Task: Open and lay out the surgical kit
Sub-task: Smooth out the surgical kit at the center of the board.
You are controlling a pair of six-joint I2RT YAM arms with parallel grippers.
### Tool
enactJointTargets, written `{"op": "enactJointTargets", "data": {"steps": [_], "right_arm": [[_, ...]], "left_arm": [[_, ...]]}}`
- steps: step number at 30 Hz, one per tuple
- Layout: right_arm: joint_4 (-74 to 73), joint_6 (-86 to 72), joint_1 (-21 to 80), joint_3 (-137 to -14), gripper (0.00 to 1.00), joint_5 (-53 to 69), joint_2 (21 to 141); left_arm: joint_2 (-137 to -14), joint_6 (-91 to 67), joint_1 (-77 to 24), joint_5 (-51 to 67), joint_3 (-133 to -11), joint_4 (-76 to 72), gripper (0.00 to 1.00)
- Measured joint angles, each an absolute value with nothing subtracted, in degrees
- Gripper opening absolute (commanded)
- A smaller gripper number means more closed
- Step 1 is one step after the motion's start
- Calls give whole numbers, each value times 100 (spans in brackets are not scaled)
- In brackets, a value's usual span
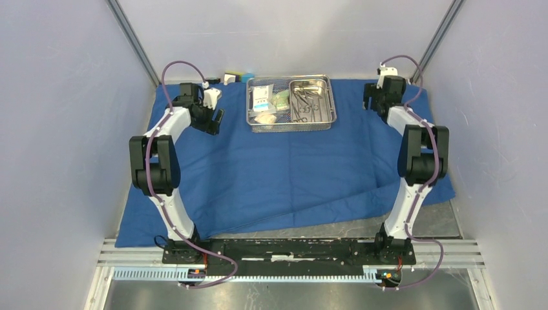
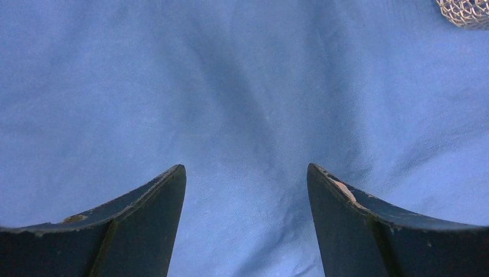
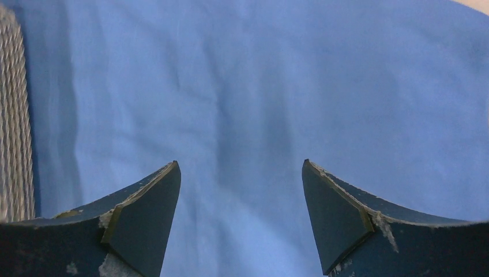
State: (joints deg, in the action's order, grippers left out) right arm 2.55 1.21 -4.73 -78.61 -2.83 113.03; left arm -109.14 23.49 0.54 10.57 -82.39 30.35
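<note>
Hovering over the spread cloth (image 1: 278,174), jaws wide and empty, the left pincer (image 2: 245,170) and right pincer (image 3: 241,164) flank the basket (image 1: 291,128). It sits mid far edge of the counter (image 1: 362,227), long axis left to right. Its packets (image 1: 262,97) lie nearer the left arm, and the pan (image 1: 311,81) of instruments (image 1: 304,104) lies nearer the right.

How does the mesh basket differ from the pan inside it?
The basket is larger, with wire-mesh walls; the pan is smaller, solid steel. The basket holds the packets and the pan; the pan, in the basket's right half, holds the instruments. Both are steel and rectangular.
</note>
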Motion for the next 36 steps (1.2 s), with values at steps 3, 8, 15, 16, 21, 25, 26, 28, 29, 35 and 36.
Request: {"op": "enactJointTargets", "data": {"steps": [3,8,15,16,21,25,26,28,29,35,36], "right_arm": [[237,-84,-386,-8547,84,-572,11952],[8,-187,-294,-9382,84,-1035,12781],[-473,-172,-266,-10186,87,-1404,13489],[-548,-165,-266,-10363,87,-1457,13581],[-740,-165,-270,-10844,88,-1584,13865],[-781,-145,-272,-10973,89,-1636,13937],[-784,-139,-272,-10975,89,-1651,13937],[-777,-84,-272,-10978,89,-1671,13937],[-777,-45,-270,-10978,89,-1680,13937],[-276,60,-384,-9620,89,-1538,13131],[-180,106,-449,-9135,89,-1492,12803]], "left_arm": [[-10916,2250,58,1044,-8208,2943,83],[-10916,2213,58,978,-8044,2862,83],[-10632,2493,40,969,-7205,2947,83],[-10523,2530,16,967,-7054,3006,83],[-9859,2655,-108,978,-6606,3118,83],[-9382,2698,-148,1031,-6493,3111,84],[-9301,2698,-148,1055,-6479,3111,84],[-9218,2700,-148,1068,-6469,3109,84],[-9214,2700,-148,1068,-6469,3111,84],[-9220,2735,-167,1063,-6377,3114,84],[-9223,2740,-169,1063,-6355,3111,84]]}}
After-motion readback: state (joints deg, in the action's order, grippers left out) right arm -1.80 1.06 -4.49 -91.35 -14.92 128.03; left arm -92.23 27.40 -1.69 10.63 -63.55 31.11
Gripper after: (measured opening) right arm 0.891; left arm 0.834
